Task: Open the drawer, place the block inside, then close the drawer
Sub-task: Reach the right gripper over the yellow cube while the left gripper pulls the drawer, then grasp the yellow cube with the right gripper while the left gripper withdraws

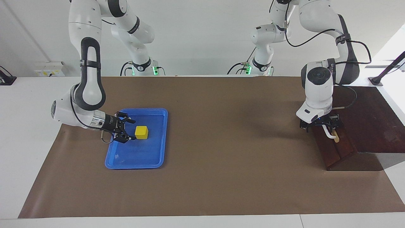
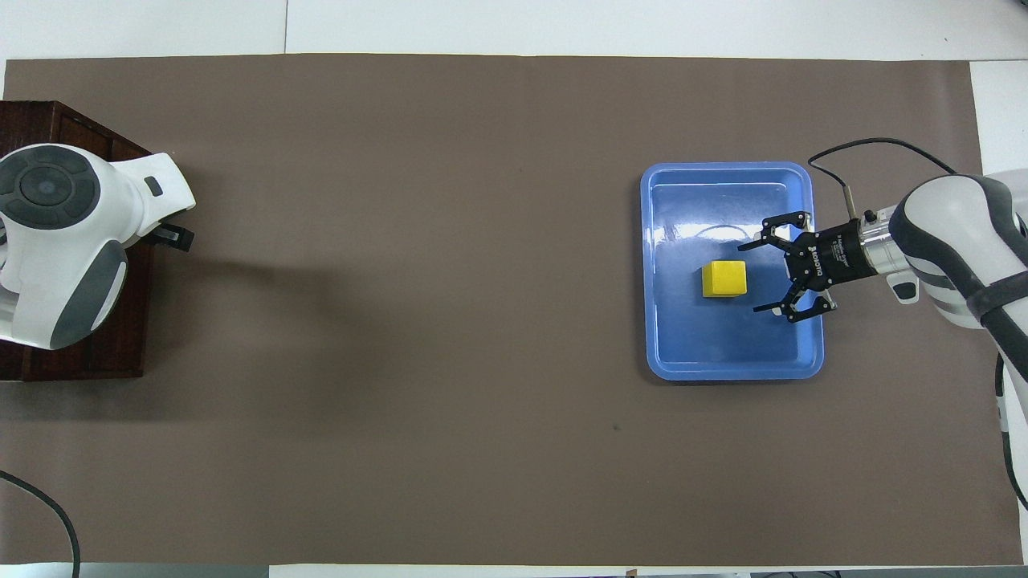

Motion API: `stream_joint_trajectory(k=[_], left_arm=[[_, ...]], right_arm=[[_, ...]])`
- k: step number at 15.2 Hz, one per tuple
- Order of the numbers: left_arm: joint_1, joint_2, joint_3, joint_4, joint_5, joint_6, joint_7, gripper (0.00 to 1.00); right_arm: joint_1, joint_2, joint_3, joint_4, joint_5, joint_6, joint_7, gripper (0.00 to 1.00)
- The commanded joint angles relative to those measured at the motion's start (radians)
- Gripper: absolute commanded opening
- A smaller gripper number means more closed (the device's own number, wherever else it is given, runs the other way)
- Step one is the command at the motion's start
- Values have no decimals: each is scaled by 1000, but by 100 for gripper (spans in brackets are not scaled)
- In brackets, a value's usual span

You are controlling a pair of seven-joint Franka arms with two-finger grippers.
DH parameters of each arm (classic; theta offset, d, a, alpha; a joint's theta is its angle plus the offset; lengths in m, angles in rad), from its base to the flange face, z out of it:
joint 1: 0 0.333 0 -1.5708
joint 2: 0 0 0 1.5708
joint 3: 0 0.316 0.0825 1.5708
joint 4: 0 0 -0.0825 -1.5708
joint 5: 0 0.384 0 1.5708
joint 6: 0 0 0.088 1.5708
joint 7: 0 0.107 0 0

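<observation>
The yellow block (image 1: 141, 132) lies in a blue tray (image 1: 136, 165) toward the right arm's end of the table. My right gripper (image 1: 130, 129) is low over the tray, open, with its fingers pointing at the block and a small gap to it. The overhead view shows the block (image 2: 724, 279) just clear of the right gripper (image 2: 753, 278). The dark wooden drawer (image 1: 340, 148) looks pushed in, in its box (image 1: 370, 120) at the left arm's end. My left gripper (image 1: 326, 127) is down at the white handle (image 1: 330, 135). The left arm hides the handle in the overhead view.
A brown mat (image 1: 221, 142) covers the table between the tray and the box. The tray (image 2: 731, 371) holds only the block. The box (image 2: 88, 353) stands at the mat's edge, mostly under the left arm in the overhead view.
</observation>
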Motion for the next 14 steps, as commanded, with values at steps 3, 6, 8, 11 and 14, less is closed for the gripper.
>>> stream_joint_trajectory(k=[3, 6, 8, 11, 14], left_arm=[[-8, 10, -4, -25, 22, 31, -66, 100], [-9, 11, -7, -38, 21, 40, -88, 100], [-26, 13, -12, -38, 13, 52, -156, 100], [-102, 14, -12, -28, -24, 43, -198, 100], [-184, 14, -10, -6, -79, -4, -246, 100]], right_arm=[[9, -19, 3, -32, 28, 23, -31, 100], [20, -21, 3, -38, 28, 27, -35, 100], [20, -21, 3, -41, 28, 35, -47, 100], [20, -22, 3, -55, 28, 49, -70, 100], [18, -24, 3, -55, 28, 52, -70, 92]])
